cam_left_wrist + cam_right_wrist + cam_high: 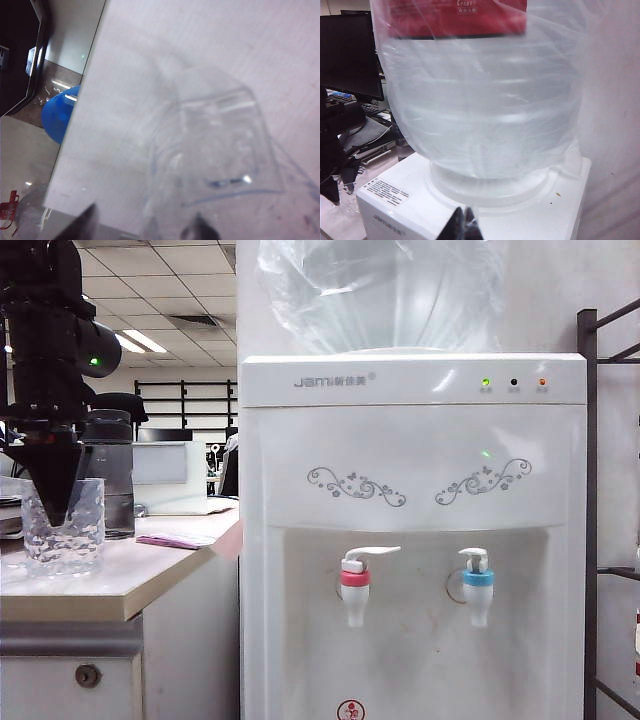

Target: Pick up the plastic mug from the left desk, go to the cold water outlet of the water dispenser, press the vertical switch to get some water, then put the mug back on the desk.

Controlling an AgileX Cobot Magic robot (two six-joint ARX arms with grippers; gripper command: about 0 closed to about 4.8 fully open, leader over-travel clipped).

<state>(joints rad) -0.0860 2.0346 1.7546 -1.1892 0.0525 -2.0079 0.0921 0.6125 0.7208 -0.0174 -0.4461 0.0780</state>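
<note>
Left gripper [50, 512]: at the left edge of the exterior view, pointing down into the plastic mug [63, 528]; in the left wrist view two dark fingertips [200, 231] show at the lower edge with a gap between them, spread rather than pinching.
Right gripper [464, 224]: fingertips pressed together at the bottom centre of the right wrist view, holding nothing, up by the clear water bottle [480, 100].
Plastic mug: stands on the left desk [120, 585], lower left of the exterior view.
Progress: cannot tell from these views whether the mug holds water, so whether it is yet to be lifted or already returned is unclear.
Cold water outlet [477, 585]: lower right of centre on the water dispenser [410, 490], with the vertical switch [474, 558] on top; nothing beneath it.
Nearby: a dark lidded bottle [110, 475] just behind the mug; the red-collared tap [356, 585] between the desk and the blue one.
In the way: as I judge it, the bottle crowds the mug and the red tap is the one to avoid.
</note>
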